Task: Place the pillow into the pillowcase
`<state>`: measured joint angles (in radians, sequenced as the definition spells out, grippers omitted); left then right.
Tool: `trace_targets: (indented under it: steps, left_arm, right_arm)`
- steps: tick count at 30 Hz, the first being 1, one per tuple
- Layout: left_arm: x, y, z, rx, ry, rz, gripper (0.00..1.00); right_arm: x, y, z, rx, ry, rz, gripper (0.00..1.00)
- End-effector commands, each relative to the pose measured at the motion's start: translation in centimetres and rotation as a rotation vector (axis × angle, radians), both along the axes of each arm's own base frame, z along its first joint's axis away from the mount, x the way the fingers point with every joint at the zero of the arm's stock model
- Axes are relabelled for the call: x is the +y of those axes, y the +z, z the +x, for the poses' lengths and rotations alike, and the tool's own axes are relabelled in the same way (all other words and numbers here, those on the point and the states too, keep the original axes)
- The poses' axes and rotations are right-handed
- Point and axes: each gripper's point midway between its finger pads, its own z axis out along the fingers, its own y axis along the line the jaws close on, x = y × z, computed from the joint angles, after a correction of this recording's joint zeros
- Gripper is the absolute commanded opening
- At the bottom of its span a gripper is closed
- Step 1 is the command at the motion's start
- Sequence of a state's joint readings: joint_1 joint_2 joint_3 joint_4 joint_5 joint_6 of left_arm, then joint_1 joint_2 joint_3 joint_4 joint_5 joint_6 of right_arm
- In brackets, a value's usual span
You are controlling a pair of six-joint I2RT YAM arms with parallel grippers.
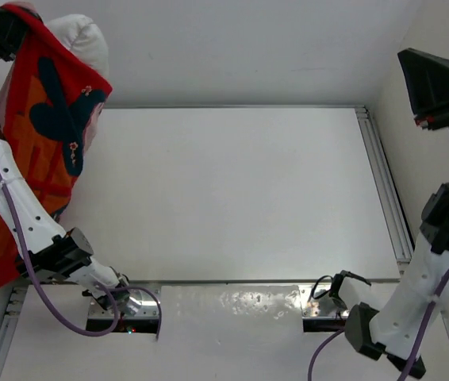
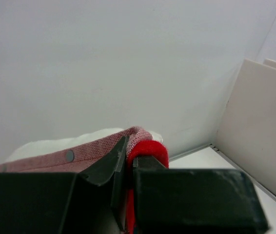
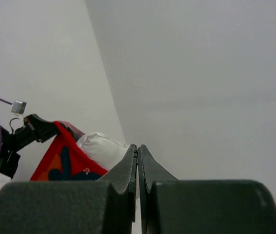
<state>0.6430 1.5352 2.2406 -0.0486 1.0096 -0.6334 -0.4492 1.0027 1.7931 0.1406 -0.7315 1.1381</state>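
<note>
Top external view: the left arm (image 1: pixel 18 214) reaches up at the far left, its left jaws pinched shut on the red hem of the pillowcase (image 1: pixel 46 135); the cover hangs from that grip along the left side of the counter (image 1: pixel 232 190) — printed side toward the camera; the pillow (image 1: pixel 82 40) sits partly inside, its puffy white end bulging out at the top. Left wrist view: red fabric clamped between the jaws, the paler pink reverse and a snap stud (image 2: pixel 69 156) just beside them. The right arm (image 1: pixel 415 302) stands raised at the right, well apart — right jaws pressed together, holding nothing.
</note>
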Motion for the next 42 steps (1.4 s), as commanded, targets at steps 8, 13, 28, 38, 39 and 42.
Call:
trace_targets:
  steps: [8,13,28,38,39,42]
  left_arm:
    - [-7.4,4.7,-3.4,-0.23,-0.072,0.15,0.0]
    - [-9.6,4.5,-3.7,-0.235,-0.14,0.148,0.0]
    - [-10.5,5.0,-4.7,-0.252,-0.159,0.133,0.0]
    - [-7.7,-4.6,2.9,0.08,0.058,0.184,0.0]
    - [-9.0,-5.2,3.2,0.091,0.036,0.201,0.0]
    - [-11.4,-6.3,3.5,0.101,0.014,0.246,0.0]
  right_arm:
    - [-5.9,-10.9,12.7,0.385,0.046,0.252,0.0]
    - [-4.4,-10.2,12.1,0.394,0.133,0.234,0.13]
    - [-3.7,-5.6,13.6,0.463,0.256,0.18,0.79]
    - [4.7,-19.6,26.4,0.859,0.195,-0.058,0.99]
    - [6.3,-21.6,26.8,0.884,0.17,-0.098,0.99]
    - [8.8,-22.1,25.8,0.756,0.144,-0.202,0.99]
